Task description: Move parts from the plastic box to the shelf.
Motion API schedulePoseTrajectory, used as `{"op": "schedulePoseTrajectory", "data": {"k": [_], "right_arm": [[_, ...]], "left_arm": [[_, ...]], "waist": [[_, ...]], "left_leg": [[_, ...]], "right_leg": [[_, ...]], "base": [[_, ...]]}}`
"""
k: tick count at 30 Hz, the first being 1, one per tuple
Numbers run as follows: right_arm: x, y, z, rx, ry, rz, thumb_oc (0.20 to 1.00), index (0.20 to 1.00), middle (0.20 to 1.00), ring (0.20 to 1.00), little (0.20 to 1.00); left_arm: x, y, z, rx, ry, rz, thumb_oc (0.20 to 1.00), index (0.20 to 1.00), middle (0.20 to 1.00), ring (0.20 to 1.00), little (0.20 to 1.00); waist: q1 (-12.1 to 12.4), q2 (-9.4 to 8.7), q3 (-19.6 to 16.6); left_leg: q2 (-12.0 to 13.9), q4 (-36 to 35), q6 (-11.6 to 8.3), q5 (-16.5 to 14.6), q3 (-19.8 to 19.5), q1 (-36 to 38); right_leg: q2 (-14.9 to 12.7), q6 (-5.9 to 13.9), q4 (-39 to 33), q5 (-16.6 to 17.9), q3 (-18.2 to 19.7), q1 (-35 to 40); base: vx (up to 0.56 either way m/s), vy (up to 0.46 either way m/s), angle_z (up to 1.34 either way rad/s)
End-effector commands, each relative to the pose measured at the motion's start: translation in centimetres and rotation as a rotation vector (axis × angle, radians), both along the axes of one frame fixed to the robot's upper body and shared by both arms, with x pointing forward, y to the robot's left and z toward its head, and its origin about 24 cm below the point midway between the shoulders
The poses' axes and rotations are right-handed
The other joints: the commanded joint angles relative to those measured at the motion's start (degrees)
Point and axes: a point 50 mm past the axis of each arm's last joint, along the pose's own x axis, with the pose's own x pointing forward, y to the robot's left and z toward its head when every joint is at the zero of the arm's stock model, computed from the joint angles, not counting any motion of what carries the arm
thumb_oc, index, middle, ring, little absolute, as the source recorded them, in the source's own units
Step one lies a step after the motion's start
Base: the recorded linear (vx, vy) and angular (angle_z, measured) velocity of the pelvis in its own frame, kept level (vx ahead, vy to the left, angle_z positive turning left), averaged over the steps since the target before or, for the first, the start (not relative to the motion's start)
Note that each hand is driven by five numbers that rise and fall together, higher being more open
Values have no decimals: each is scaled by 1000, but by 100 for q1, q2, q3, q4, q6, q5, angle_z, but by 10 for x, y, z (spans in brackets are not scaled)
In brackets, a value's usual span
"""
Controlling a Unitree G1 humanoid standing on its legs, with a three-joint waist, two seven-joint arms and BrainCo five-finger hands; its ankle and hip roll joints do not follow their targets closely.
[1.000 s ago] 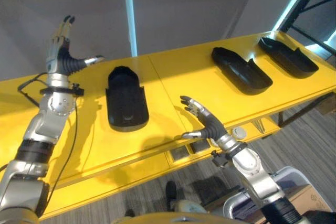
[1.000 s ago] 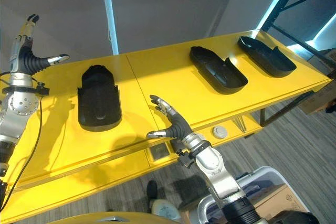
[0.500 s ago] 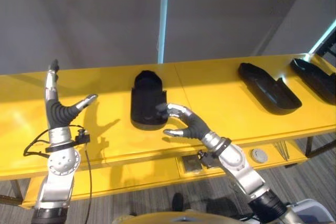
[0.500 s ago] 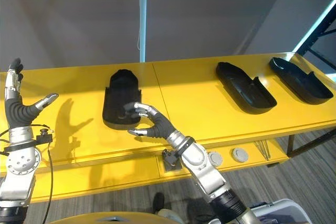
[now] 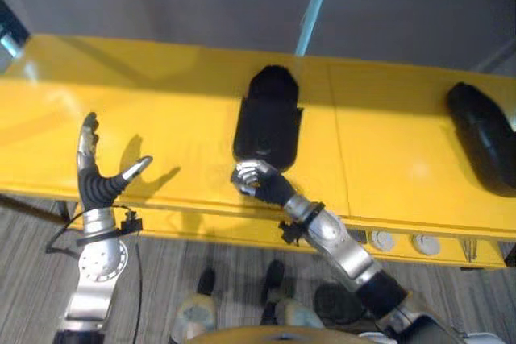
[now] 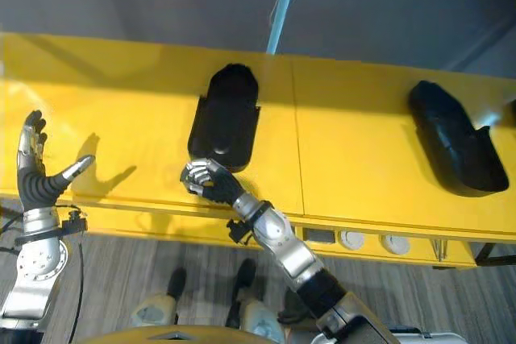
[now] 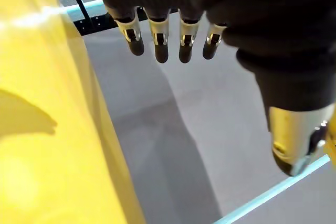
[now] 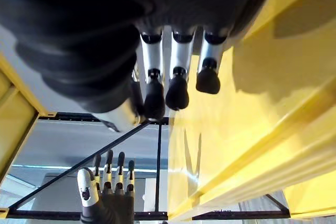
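A black part [image 6: 225, 118] lies flat on the yellow shelf [image 6: 355, 159]; the right hand [image 6: 206, 182], fingers curled and empty, hovers beside its near end. The left hand [image 6: 37, 176] is raised, fingers spread.

Two black molded parts lie on one yellow shelf [image 6: 363, 175], one part [image 6: 226, 118] at about 11 o'clock and the other part [image 6: 451, 147] at 3 o'clock, with perhaps a third at the edge.
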Motion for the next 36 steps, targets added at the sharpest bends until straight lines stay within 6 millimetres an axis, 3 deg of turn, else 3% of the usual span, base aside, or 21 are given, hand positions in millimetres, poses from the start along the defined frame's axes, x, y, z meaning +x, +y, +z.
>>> {"op": "schedulePoseTrajectory", "data": {"k": [1,8,19,22,23,29,30,31,32,36], "right_arm": [[-3,8,23,123,-67,35,200,200,200,200,200],[8,22,25,94,-90,11,200,200,200,200,200],[7,8,21,83,-92,-46,200,200,200,200,200],[2,1,25,87,-115,-32,200,200,200,200,200],[-7,-6,37,128,-149,11,200,200,200,200,200],[-24,-23,64,230,-223,68,216,216,216,216,216],[-29,-28,74,261,-256,78,645,645,645,645,645],[-32,-33,82,295,-276,81,1000,1000,1000,1000,1000],[-35,-44,95,355,-315,64,1000,1000,1000,1000,1000],[-38,-64,107,382,-380,-30,1000,1000,1000,1000,1000]], "left_arm": [[3,-1,23,55,-130,-18,1000,1000,1000,1000,1000],[13,-16,31,-10,-181,-111,1000,1000,1000,1000,1000],[12,-16,32,-35,-186,-111,1000,1000,1000,1000,1000],[12,-15,33,-28,-187,-112,1000,1000,1000,1000,1000],[11,-15,34,-13,-191,-114,1000,1000,1000,1000,1000],[11,-13,36,3,-190,-114,1000,1000,1000,1000,1000],[11,-13,37,6,-192,-118,1000,1000,1000,1000,1000],[11,-14,38,7,-197,-122,1000,1000,1000,1000,1000],[11,-16,40,4,-203,-136,1000,1000,1000,1000,1000],[12,-18,40,1,-188,-179,1000,1000,1000,1000,1000]], "waist": [[-109,98,-172],[-23,111,-35],[-166,121,-107],[-214,117,-149],[-284,113,-208],[-422,97,-350],[-472,97,-401],[-524,91,-465],[-606,84,-593],[-731,86,-842]], "left_leg": [[86,-50,18,-355,28,-131],[22,-50,14,-277,-7,-407],[1,-50,42,-350,58,-280],[8,-50,48,-382,97,-210],[11,-50,55,-415,132,-141],[19,-50,70,-473,182,-12],[24,-50,76,-488,206,36],[22,-50,85,-505,232,83],[26,-50,103,-546,283,192],[42,-50,142,-638,419,418]], "right_leg": [[-428,516,20,-1102,-30,954],[-495,560,20,-1047,-95,722],[-528,559,20,-1048,-41,789],[-524,562,20,-1063,-6,829],[-528,566,20,-1079,10,878],[-515,569,20,-1109,53,972],[-513,569,20,-1111,74,1003],[-509,567,20,-1116,91,1039],[-504,563,20,-1125,151,1112],[-468,545,20,-1146,319,1233]], "base": [[-50,23,21],[-25,33,3],[8,1,-1],[29,-6,-4],[14,-9,-9],[12,-11,-7],[10,-13,-13],[16,-10,-10],[15,-7,-9],[18,2,-21]]}}
